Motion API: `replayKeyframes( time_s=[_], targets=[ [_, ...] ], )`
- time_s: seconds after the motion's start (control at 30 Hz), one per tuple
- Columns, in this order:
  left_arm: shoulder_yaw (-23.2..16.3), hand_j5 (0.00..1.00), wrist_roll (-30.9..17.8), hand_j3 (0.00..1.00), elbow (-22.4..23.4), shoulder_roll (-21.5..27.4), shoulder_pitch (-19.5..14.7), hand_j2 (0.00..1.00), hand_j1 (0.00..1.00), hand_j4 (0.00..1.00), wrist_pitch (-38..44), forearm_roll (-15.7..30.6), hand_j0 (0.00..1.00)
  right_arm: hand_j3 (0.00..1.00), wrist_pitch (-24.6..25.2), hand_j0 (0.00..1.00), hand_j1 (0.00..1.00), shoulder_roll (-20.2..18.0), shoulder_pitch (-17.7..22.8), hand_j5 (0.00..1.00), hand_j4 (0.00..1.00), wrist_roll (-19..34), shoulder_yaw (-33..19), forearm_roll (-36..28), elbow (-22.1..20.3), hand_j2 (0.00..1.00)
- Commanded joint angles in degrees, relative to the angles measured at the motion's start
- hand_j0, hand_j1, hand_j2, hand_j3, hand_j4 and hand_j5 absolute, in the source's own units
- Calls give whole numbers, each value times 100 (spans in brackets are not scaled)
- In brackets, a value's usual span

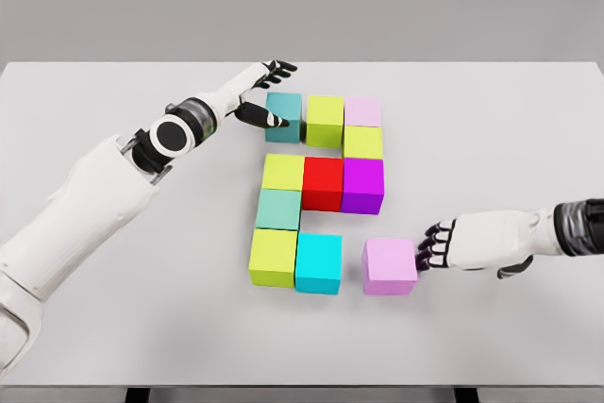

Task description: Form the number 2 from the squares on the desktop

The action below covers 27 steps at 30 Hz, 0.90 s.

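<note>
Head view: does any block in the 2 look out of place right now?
Yes. The light purple block at the bottom right sits apart from the cyan block, leaving a gap in the bottom row, and looks slightly turned. The right hand is at its right side. The other blocks sit flush, except the teal one at the top left, slightly apart from the yellow-green block beside it.

Pale grey table (pixel 113 346) filling most of the view, wide and flat, far edge running straight across from left to right. Beyond it, plain grey wall (pixel 302 2), no windows, no marks. Dark table legs (pixel 137 394) just showing under the near edge, left and right. Soft, even light from above, only faint shadows on the tabletop.
</note>
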Motion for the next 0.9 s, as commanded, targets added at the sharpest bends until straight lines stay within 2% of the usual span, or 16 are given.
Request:
replayKeyframes(
  time_s=[0.0, 0.03, 0.1, 0.17, 0.37, 0.4, 0.47, 0.57, 0.6, 0.7, 0.77, 0.87],
  targets=[
    [1, 88, -11, 88, -15, -6, 0, 88, 88, 88, -4, -5, 88, 100, 10, 100, 100, 11, -9, 100, 100, -1, 33, -24, -5, 100],
    [1, 88, -19, 88, -85, 12, -9, 88, 88, 88, -21, 3, 88, 100, 10, 100, 100, 11, -9, 100, 100, -1, 24, -24, -5, 100],
    [10, 88, -19, 88, -560, 249, 9, 88, 88, 88, -144, 30, 88, 100, 10, 100, 100, 20, -9, 100, 100, -1, 24, -24, -5, 100],
    [10, 96, -19, 96, -877, 618, 9, 96, 96, 96, -197, 47, 96, 100, 10, 100, 100, 29, -35, 100, 100, -1, 24, -33, -5, 100],
    [-16, 99, -28, 99, -903, 1849, -149, 99, 99, 99, -118, -14, 99, 100, 10, 100, 100, 108, -105, 100, 100, -1, 33, -33, -5, 100],
    [-314, 99, -194, 99, -938, 1989, -228, 99, 99, 99, -74, -172, 99, 100, 10, 100, 100, 116, -105, 100, 100, -1, 33, -33, -5, 100],
    [-692, 99, -739, 99, -842, 1963, -343, 99, 99, 99, 347, -1085, 99, 100, 10, 100, 100, 125, -105, 100, 100, -1, 33, -33, -5, 100],
    [-1009, 99, -1214, 99, -824, 1937, -545, 99, 99, 99, 418, -1200, 99, 100, 10, 100, 100, 213, -123, 100, 100, -1, 59, -33, -5, 100],
    [-1080, 99, -1276, 99, -807, 1823, -571, 99, 99, 99, 427, -1437, 99, 100, 10, 100, 100, 248, -123, 100, 100, -1, 59, -33, -5, 100],
    [-1088, 99, -1408, 99, -710, 1559, -589, 99, 99, 99, 436, -1570, 99, 100, 10, 100, 100, 345, -149, 100, 100, -1, 59, -33, -5, 100],
    [-1088, 99, -1838, 99, -736, 1559, -615, 99, 99, 99, 418, -1596, 99, 100, 10, 100, 100, 354, -150, 100, 100, -1, 59, -33, -5, 100],
    [-1088, 99, -1891, 99, -719, 1348, -650, 99, 99, 99, 400, -1842, 99, 100, 10, 100, 100, 398, -202, 100, 100, -1, 147, -42, -5, 100]
  ],
)
